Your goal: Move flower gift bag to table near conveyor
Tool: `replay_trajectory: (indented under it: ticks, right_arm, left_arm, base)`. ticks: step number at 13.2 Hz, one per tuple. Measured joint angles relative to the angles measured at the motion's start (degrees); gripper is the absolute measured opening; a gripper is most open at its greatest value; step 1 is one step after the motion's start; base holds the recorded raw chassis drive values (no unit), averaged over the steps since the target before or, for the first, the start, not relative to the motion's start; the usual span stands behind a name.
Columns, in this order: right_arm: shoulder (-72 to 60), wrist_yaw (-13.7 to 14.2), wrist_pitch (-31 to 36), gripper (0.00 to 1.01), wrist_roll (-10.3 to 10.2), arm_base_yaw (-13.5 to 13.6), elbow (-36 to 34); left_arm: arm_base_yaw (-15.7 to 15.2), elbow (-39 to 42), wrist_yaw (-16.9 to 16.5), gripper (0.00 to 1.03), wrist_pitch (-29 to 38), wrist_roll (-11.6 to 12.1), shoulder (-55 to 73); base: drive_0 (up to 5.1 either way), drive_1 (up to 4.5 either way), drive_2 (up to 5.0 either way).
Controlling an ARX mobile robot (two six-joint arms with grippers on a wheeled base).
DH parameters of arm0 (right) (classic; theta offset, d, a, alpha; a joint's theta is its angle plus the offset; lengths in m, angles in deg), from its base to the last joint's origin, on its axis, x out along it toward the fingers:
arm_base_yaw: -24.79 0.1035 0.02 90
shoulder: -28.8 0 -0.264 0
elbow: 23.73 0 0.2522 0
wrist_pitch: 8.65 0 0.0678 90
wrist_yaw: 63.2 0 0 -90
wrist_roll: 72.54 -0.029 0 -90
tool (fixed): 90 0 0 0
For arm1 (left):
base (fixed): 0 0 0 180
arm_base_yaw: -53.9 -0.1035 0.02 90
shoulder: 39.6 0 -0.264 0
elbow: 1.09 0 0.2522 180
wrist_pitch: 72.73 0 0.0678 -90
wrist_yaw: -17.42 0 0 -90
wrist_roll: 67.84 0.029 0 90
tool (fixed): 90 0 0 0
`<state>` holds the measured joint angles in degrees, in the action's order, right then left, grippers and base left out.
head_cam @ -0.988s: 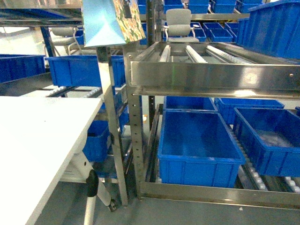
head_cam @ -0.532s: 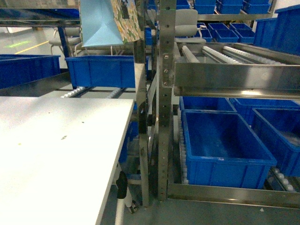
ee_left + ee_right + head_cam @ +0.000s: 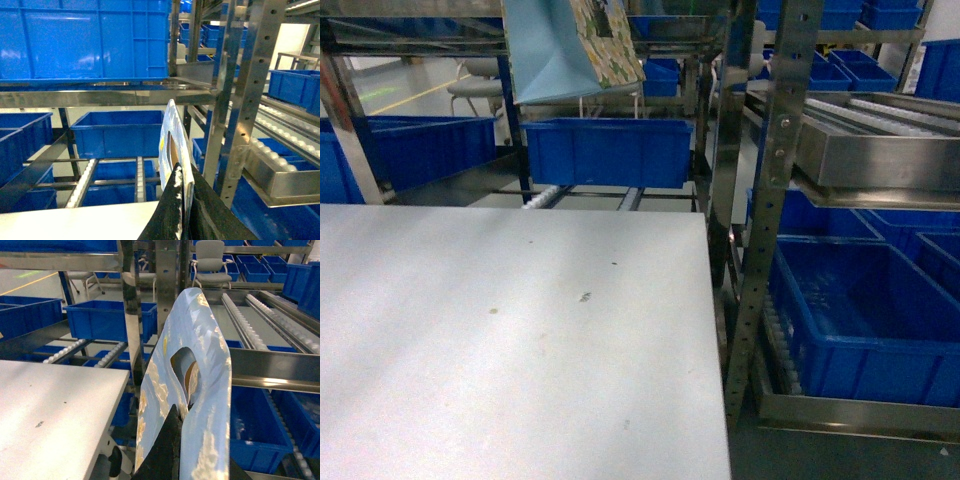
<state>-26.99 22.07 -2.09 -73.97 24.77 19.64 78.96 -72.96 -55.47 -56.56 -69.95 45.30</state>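
Note:
The flower gift bag (image 3: 570,50), pale blue with a floral face, hangs at the top of the head view, above the far edge of the white table (image 3: 520,340). Neither gripper shows in that view. In the left wrist view my left gripper (image 3: 183,200) is shut on the bag's top edge (image 3: 172,145), seen edge-on. In the right wrist view my right gripper (image 3: 192,460) is shut on the bag (image 3: 205,390) beside its cut-out handle. The conveyor (image 3: 880,115), steel racking with white roller lanes, stands right of and behind the table.
Blue bins fill the racking: one (image 3: 610,150) just beyond the table's far edge, another (image 3: 860,320) low on the right. A steel upright (image 3: 765,200) stands close to the table's right edge. An office chair (image 3: 210,257) sits far back.
The head view has swung left: the table now fills most of the lower frame and the steel racking has slid to the right. The bag still hangs at the top.

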Motion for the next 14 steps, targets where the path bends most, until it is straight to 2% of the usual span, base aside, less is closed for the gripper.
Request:
replay_trajectory:
  ticks: [11,14]
  right_arm:
    - [-0.02,0.0,0.24,0.02,0.0,0.0,0.0]
    - [-0.07,0.0,0.0,0.02,0.0,0.0,0.0]
  left_arm:
    - [-0.04,0.0,0.02,0.02,0.04,0.02,0.0]
    - [-0.04,0.0,0.02,0.02,-0.04,0.0,0.0]
  base:
    - [-5.0,2.43,2.4]
    - [-4.6,3.86,1.0]
